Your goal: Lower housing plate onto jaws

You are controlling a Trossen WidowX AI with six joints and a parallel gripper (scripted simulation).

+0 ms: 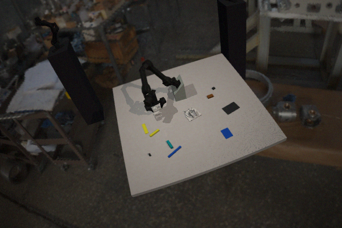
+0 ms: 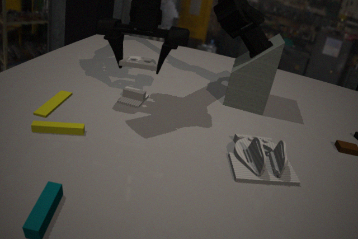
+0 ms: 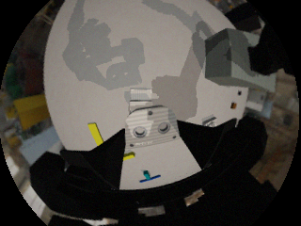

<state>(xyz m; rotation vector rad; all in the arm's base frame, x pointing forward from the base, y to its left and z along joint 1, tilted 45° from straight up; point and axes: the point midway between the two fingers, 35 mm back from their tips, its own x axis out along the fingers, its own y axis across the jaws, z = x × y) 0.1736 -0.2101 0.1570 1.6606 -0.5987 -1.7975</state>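
The pale housing plate, pierced by two round holes, hangs nearly level above the table; the two upright jaws stand apart on a ribbed base.

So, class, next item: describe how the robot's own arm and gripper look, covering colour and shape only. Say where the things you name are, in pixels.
The arm is black or very dark, with slim links and bulkier joints. Its gripper [image 2: 139, 70] [image 3: 150, 127] is equally dark: a crossbar carries two blocky finger mounts, each narrowing to a pointed, wedge-like finger. I can't make out any markings on it.
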